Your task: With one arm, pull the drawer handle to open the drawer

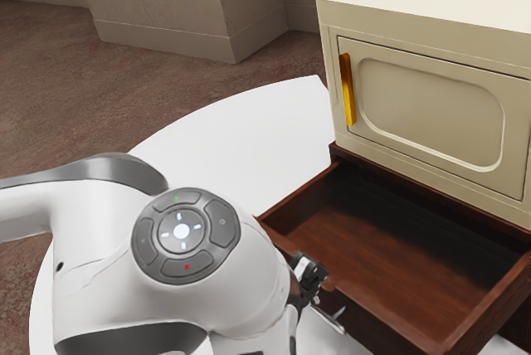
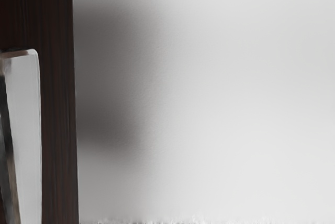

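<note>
The brown wooden drawer under the cream cabinet stands pulled far out, its inside bare to view. Beside the drawer's front, at the near end of the arm, is my black gripper; the arm's white housing covers part of it. A thin metal handle shows low on the drawer front, close to the gripper. Whether the two touch cannot be made out. In the wrist view, the dark wood of the drawer runs along one side, with the pale metal handle in front of it.
Above the drawer, the cream cabinet has a closed door with a yellow handle and a railed top. A white round table lies under the arm and drawer. Brown floor and a wall block are behind.
</note>
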